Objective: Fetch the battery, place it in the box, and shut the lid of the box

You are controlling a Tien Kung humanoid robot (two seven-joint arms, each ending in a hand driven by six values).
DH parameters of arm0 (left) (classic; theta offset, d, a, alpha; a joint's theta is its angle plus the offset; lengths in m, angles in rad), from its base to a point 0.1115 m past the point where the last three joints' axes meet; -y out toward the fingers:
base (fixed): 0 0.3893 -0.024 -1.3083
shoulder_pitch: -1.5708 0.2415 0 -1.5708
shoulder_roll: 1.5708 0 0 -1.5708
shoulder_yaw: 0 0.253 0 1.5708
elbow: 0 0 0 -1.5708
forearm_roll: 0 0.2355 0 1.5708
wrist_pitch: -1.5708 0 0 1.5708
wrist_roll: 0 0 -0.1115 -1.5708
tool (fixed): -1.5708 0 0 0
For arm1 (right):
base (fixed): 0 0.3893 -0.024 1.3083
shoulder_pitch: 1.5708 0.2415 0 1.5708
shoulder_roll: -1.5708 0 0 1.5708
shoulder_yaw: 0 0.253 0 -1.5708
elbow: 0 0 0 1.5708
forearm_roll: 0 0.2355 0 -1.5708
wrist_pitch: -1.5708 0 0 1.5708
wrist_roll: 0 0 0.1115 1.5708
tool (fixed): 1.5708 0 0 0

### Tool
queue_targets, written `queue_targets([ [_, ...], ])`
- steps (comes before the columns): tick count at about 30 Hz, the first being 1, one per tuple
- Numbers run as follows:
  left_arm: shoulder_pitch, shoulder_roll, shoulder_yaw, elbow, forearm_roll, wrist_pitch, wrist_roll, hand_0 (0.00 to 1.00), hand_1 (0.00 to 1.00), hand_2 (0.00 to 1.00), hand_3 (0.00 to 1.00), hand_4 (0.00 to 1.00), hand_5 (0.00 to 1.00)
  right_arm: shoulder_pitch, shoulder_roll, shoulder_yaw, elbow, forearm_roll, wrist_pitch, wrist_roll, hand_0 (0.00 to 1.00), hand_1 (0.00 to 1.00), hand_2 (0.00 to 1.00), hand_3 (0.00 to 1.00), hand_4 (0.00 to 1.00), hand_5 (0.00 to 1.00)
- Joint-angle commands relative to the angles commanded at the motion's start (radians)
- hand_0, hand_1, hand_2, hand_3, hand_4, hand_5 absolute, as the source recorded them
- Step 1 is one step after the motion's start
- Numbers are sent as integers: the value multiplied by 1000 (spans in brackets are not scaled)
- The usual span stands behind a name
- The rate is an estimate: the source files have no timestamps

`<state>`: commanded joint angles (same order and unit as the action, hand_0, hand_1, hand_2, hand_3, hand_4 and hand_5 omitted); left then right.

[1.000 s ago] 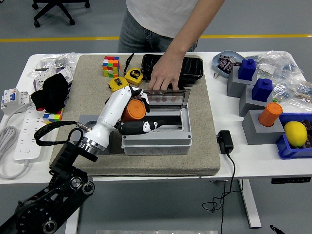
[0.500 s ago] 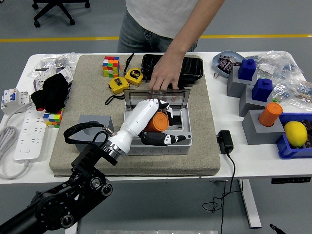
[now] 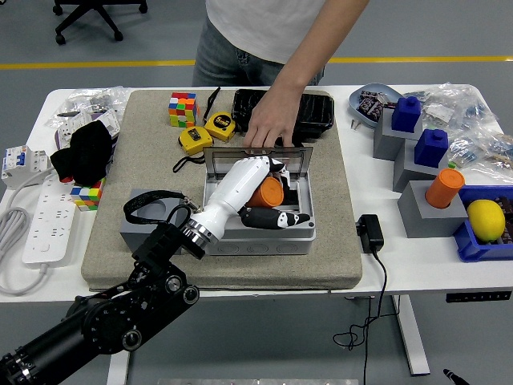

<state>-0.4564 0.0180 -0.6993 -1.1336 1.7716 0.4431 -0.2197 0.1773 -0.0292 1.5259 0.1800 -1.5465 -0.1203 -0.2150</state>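
- Over the grey box at the middle of the mat, the left robot hand reaches in from the lower left, its white forearm slanting up across the box's front wall.
- Its fingers are curled around the orange battery, a round orange cylinder, which sits inside the box's open cavity, just below the lid.
- Whether the battery rests on the box floor cannot be told.
- The clear lid stands upright at the back of the box, hinged open.
- A person's hand comes down from the far side, fingertips resting on the lid's top edge.
- Behind that hand lies a black case; to its left are 2 yellow tape measures and a colour cube.
- The beige mat covers the centre of the white tabletop.
- At right, another orange cylinder stands on a grey block, and a lemon sits in a blue tray.
- No right arm shows.
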Motion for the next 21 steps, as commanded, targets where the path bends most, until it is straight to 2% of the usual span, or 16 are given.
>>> queue_targets([
  [6,-17,-6,14,29,-4,4,-4,51,2,2,2,998,241,-2,-1,0,0,-2,0,-1,542,556,584,523,908,742],
  [14,-52,-18,-3,107,-2,10,-10,53,2,2,2,998,242,-1,-2,0,0,-5,1,-1,543,556,585,523,908,742],
  [21,-61,-18,0,126,5,10,-9,51,2,2,2,998,245,-1,-1,2,0,-5,1,-1,543,556,584,523,908,742],
])
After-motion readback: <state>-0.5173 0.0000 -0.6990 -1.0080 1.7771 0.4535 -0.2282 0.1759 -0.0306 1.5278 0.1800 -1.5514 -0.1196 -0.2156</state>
